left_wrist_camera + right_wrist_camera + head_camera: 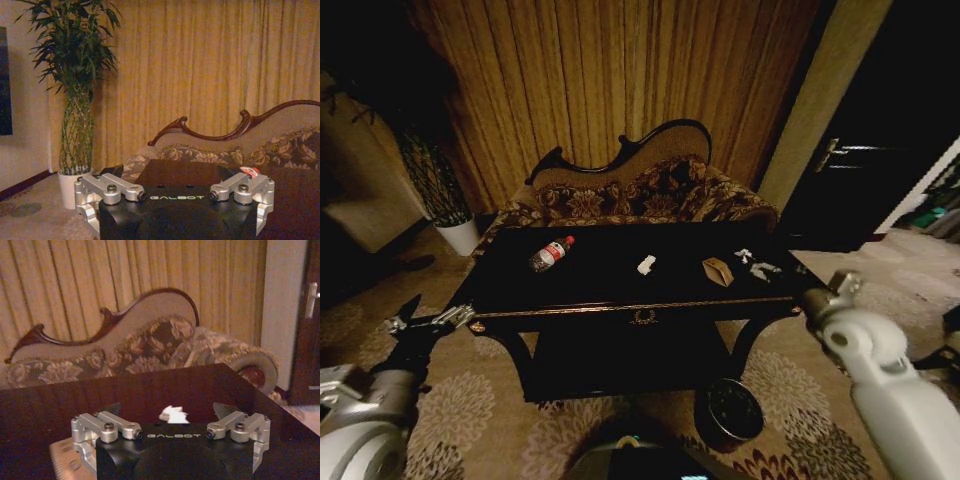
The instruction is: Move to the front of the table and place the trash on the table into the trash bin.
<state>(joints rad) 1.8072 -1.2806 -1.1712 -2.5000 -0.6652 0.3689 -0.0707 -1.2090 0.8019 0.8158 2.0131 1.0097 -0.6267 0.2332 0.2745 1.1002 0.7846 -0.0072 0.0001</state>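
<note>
A: status, L to R?

B: Left gripper [428, 322] hangs off the table's [620, 300] left front corner, just outside the edge, higher than the top. Left wrist cam: fingers [122, 189] spread wide, nothing between them.

A: trash?

B: All on the tabletop, ahead of both grippers. Bottle [550, 253] lies on its side, fwd and inboard of the left gripper, red cap pointing toward the sofa [640, 190]. Its red label [250, 171] peeks past the left gripper's inner finger in wrist cam. White scrap [646, 265] sits mid-table, about halfway between the two grippers. Tan carton [718, 271] is further right, fwd and inboard of the right gripper [825, 293]. More white crumpled bits [756, 263] just beside the carton, closest to the right gripper.

A: right side?

B: Right gripper sits at the table's right front corner, above the top. Wrist cam: fingers [235, 420] wide apart, empty; white scrap [174, 414] shows straight ahead past the palm, not touching.

A: bin?

B: Trash bin [731, 410] stands on the carpet [490, 420], below and inboard of the right gripper, by the table's right front leg. Upright; can't tell what's inside, too dark.
</note>
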